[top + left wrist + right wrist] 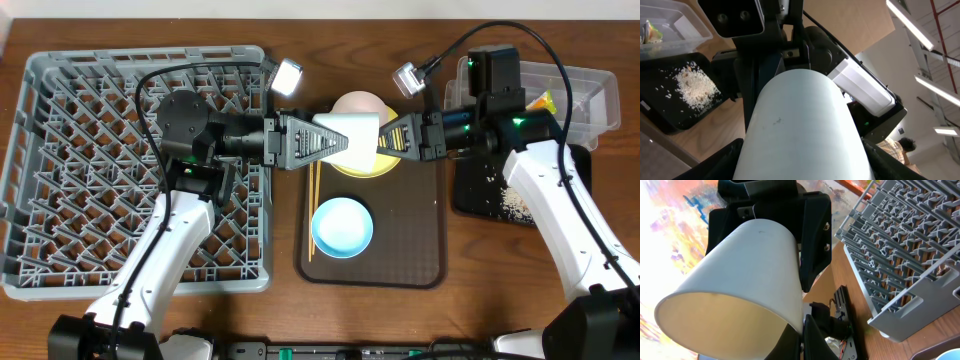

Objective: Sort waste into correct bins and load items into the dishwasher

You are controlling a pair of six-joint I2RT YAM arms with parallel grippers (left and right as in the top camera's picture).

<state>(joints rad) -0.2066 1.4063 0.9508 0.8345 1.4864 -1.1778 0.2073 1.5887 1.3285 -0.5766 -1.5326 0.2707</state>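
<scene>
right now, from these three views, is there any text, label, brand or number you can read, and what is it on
No text can be read in any view.
snack wrapper: green and orange print, too small and blurred to read.
white cup: plain, only a small dark speck, no lettering.
dish rack: no label or number visible.

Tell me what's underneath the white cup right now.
Under the white cup lies the yellow plate, only its near edge showing, and the pinkish-white bowl shows beyond it. The plate's middle is covered, so anything on it cannot be seen.
</scene>
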